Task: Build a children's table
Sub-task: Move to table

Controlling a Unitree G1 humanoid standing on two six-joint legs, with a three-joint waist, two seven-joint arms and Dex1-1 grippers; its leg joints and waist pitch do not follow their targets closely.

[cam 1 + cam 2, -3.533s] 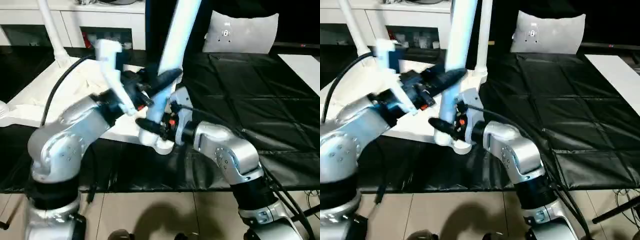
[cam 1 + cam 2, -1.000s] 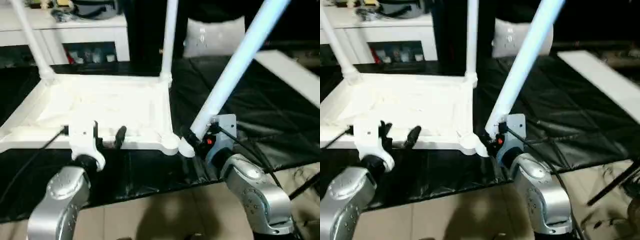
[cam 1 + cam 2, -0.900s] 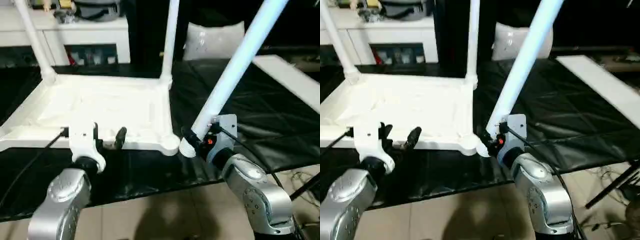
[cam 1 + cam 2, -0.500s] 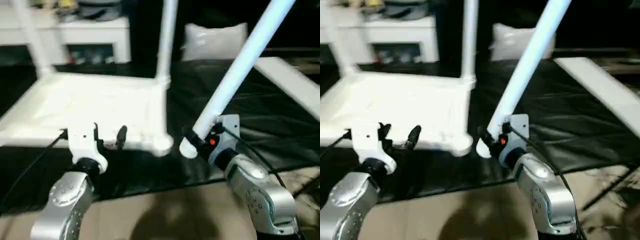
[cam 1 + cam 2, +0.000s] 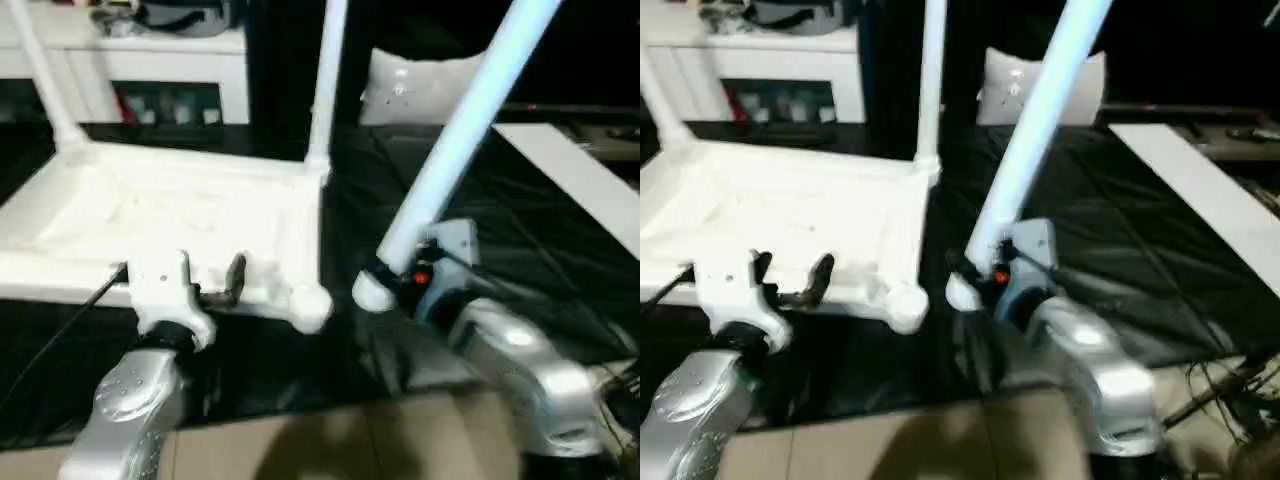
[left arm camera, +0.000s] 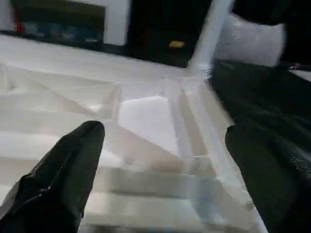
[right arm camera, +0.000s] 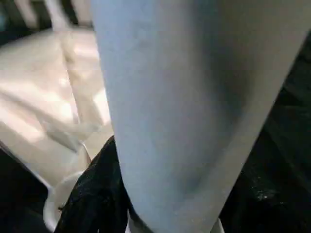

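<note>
Left eye view: the left gripper (image 5: 208,278) reaches forward from a bent silver forearm and hovers at the near edge of the table top (image 5: 170,225), its 2 black fingers spread wide with nothing between them. In the left wrist view those rounded, matte fingers (image 6: 68,170) frame the ribbed white underside, moulded in raised plastic ridges.

The right gripper (image 5: 392,280) comes in from the right on a glossy silver arm and is clamped on a loose leg (image 5: 455,140), a long tapered tube that leans up and away to the right. Its rounded lower end hangs just beside the near right corner socket (image 5: 310,305), apart from it. In the right wrist view the tube (image 7: 184,111) is smooth and pale, with a black finger (image 7: 97,194) pressed to its side.

The table top lies upside down on a black quilted cover (image 5: 520,230). 2 fitted legs (image 5: 322,80) stand upright in its far corners. A white cabinet (image 5: 150,60) stands behind.
</note>
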